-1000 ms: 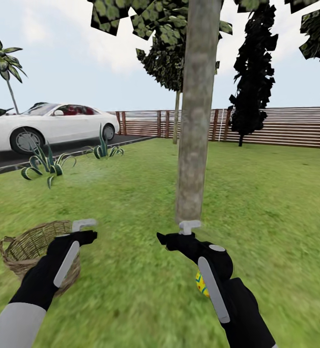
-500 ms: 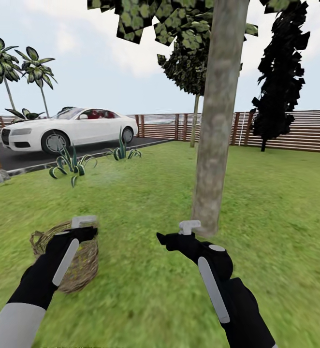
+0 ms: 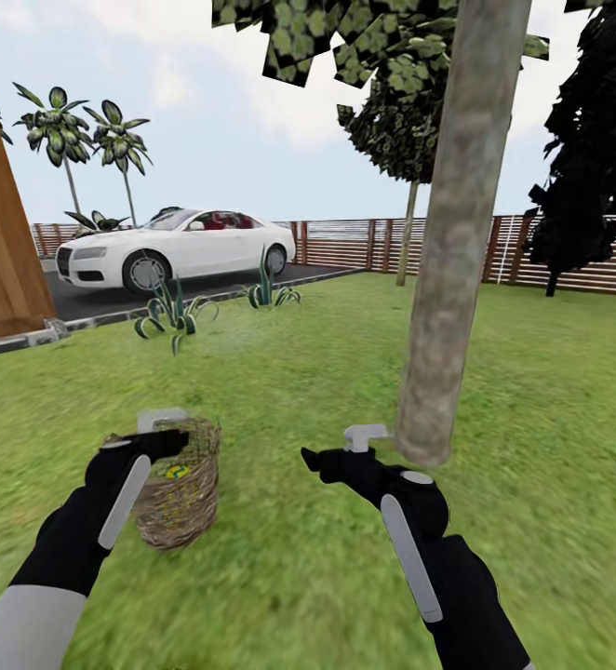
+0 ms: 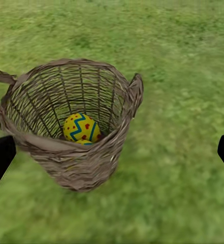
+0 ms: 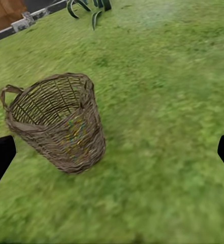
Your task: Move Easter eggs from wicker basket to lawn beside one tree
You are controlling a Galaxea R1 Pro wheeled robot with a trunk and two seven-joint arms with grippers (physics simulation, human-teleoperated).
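The wicker basket (image 3: pixel 180 484) stands upright on the lawn (image 3: pixel 308 577), low and to the left in the head view, just beyond the left hand (image 3: pixel 164 435). That hand hovers over the near rim with its fingers (image 4: pixel 0 157) spread wide and nothing between them. In the left wrist view the basket (image 4: pixel 71 132) sits between the two dark fingertips at the picture's edges, and at its bottom lies a yellow Easter egg (image 4: pixel 81 128) with red dots and a blue-green zigzag band. A sliver of a second yellow shape shows just under it, too little to say what it is.

The right hand (image 3: pixel 345 448) hangs over bare grass near the foot of the tree (image 3: pixel 452 279), whose thick mottled grey-brown trunk rises just beyond and to the right of it. Its fingers (image 5: pixel 0 155) are also wide apart and empty. The right wrist view looks across the grass at the basket (image 5: pixel 58 124), with faint colour showing through the weave.

Further off, spiky plants (image 3: pixel 173 316) grow at the lawn's edge beside a dark driveway where a white car (image 3: pixel 178 249) is parked. A brown slatted fence (image 3: pixel 364 244) bounds the garden behind, with a black cone-shaped tree (image 3: pixel 592 140) on the right and palm trees (image 3: pixel 89 140) on the left. A brown wooden wall (image 3: pixel 6 242) stands at the far left.
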